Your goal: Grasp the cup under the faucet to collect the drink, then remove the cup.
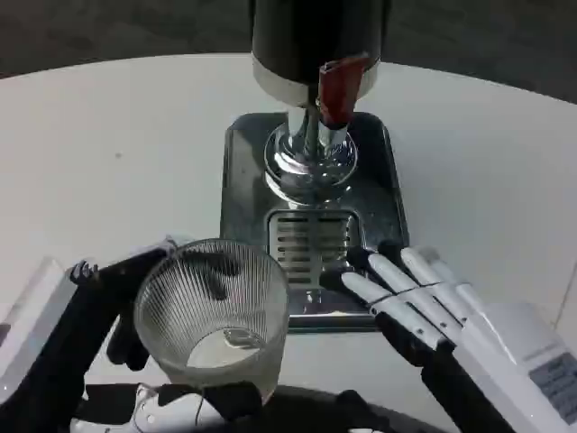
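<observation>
One cup (215,311) held by left robot hand (108,307); one dispenser (314,81).

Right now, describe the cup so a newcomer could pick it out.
Start at the drink dispenser on its steel drip tray. In front of the tray's near-left corner, the left hand holds the ribbed clear glass cup, the only transparent thing here.
</observation>
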